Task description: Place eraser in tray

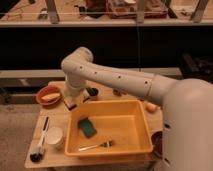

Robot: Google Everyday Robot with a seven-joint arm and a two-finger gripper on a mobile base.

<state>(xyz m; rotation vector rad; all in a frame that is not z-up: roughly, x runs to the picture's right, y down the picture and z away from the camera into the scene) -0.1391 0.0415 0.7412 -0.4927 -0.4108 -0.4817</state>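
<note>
Gripper [71, 103] w/ jaws hidden near bowl [49, 94], tray [142, 135] holds sponge [88, 127].

Your robot's arm [125, 82] is smooth, cream-white, built of thick rounded segments with small dark dots along its side, probably screws. Its gripper [74, 102] near the tray's far-left corner looks equally pale.

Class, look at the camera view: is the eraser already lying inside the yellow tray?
No: the tray holds only a green sponge and a fork; the pincer is behind its far-left corner.
</note>
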